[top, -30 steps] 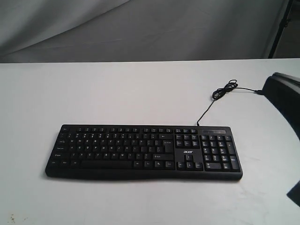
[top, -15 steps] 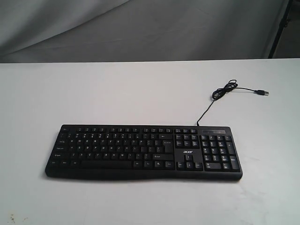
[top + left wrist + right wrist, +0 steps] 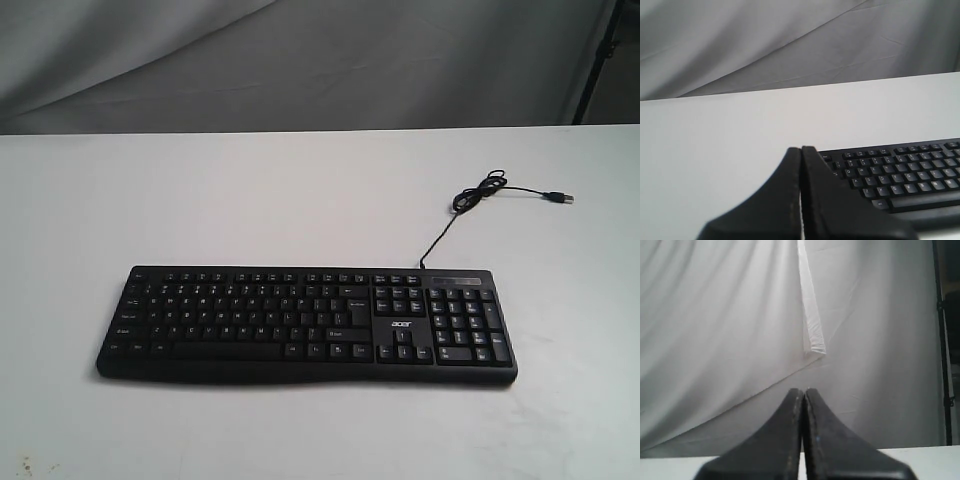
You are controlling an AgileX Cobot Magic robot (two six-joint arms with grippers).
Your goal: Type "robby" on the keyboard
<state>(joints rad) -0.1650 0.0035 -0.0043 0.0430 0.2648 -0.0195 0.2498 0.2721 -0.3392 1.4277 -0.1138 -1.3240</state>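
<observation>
keyboard [image 3: 307,325] lies ahead of closed left claw [image 3: 801,149], not touching.

Soft, even light, faint shadow beneath the keyboard [image 3: 305,322], mild grain, soft-focus wrist views.

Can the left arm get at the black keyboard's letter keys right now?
Probably yes: the wide black wired keyboard lies just ahead of the shut left claw, and nothing rests on or over it.
</observation>
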